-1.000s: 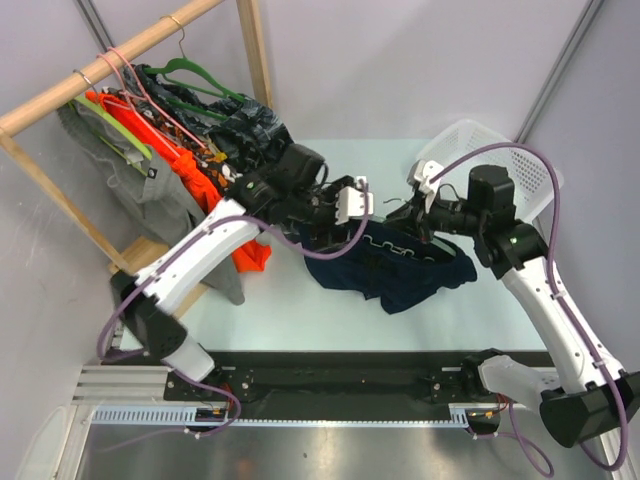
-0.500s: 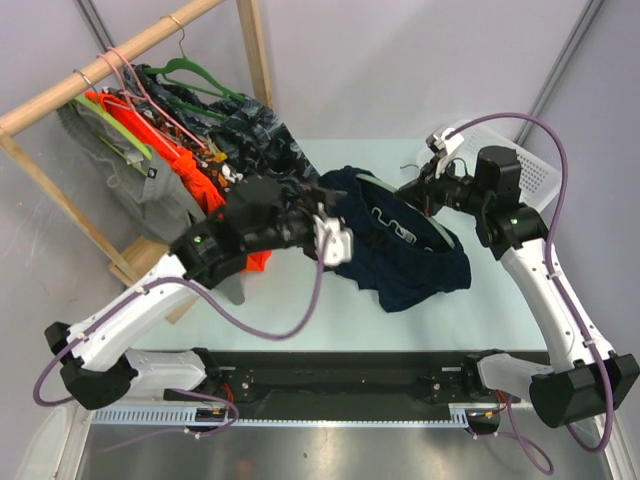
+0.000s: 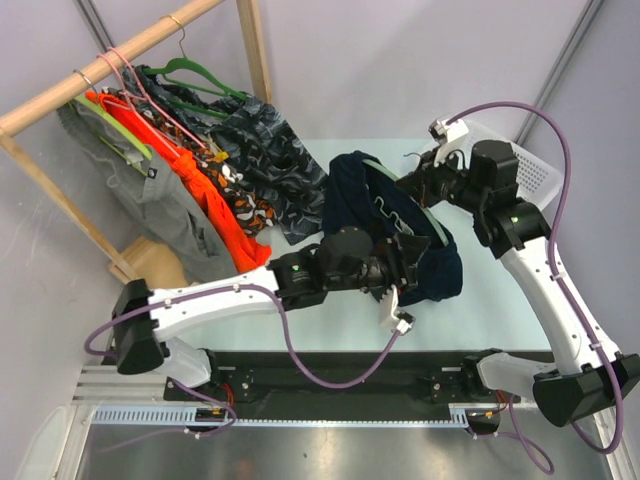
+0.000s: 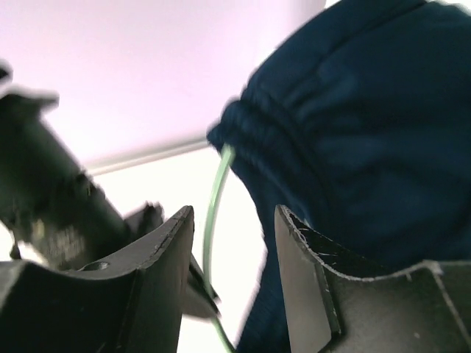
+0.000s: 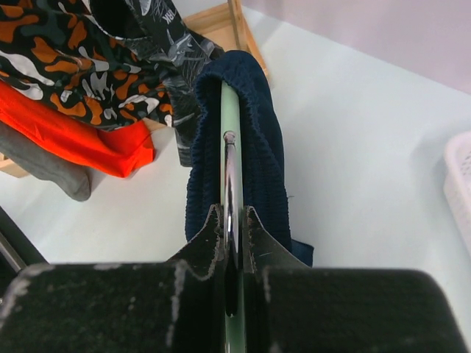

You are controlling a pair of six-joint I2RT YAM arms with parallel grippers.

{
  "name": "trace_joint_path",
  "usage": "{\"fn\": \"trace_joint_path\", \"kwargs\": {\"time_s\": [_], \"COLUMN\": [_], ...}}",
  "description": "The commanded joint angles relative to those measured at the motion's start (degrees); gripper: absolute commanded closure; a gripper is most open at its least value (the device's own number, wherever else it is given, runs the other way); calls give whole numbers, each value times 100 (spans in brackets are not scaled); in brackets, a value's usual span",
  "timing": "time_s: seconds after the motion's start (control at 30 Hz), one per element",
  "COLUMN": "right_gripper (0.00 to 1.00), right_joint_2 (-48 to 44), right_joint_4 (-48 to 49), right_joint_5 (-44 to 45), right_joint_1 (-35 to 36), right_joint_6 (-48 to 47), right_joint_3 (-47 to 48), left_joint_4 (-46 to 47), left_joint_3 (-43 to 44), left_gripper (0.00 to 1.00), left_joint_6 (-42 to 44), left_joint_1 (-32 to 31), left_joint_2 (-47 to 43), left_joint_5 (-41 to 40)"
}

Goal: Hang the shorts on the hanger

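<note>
Right pincer (image 5: 233, 215) is clamped tight on the metal hook (image 5: 229, 165) of the pale green hanger (image 5: 229, 103), which runs edge-on up the middle of my wrist view. I've got the navy shorts (image 5: 266, 147) draped over that hanger, cloth falling down both sides. Left pincer (image 4: 232, 220) stands with fingers parted, gripping nothing. The thin green hanger wire passes through its gap, and gathered navy cloth fills the upper right there. The patterned garment (image 5: 66, 44) and orange garment (image 5: 73, 140) lie upper left, beside the pale surface (image 5: 353, 147).
</note>
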Motion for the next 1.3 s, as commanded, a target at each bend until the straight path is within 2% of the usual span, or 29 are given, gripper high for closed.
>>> {"fn": "trace_joint_path", "kwargs": {"time_s": [0.0, 0.17, 0.5, 0.7, 0.97, 1.27], "right_gripper": [100, 100, 100, 100, 100, 100], "right_joint_2": [-143, -240, -293, -381, -363, -372], "right_joint_4": [263, 149, 52, -63, -72, -37], "right_joint_5": [638, 920, 1193, 1465, 1466, 1554], "right_joint_1": [239, 371, 468, 450, 310, 239], "right_joint_6": [265, 256, 467, 318, 247, 282], "right_joint_3": [374, 374, 374, 374, 383, 374], "left_joint_4": [964, 991, 876, 280, 16, -169], "left_joint_3": [400, 892, 1033, 989, 875, 883], "left_gripper": [48, 50, 59, 57, 55, 50], "left_joint_6": [863, 881, 1556, 1487, 1637, 1646], "left_joint_1": [-136, -242, -233, -224, -224, -224], "left_joint_2": [423, 881, 1321, 1128, 988, 820], "left_joint_5": [-213, -434, -626, -758, -1065, -1031]}}
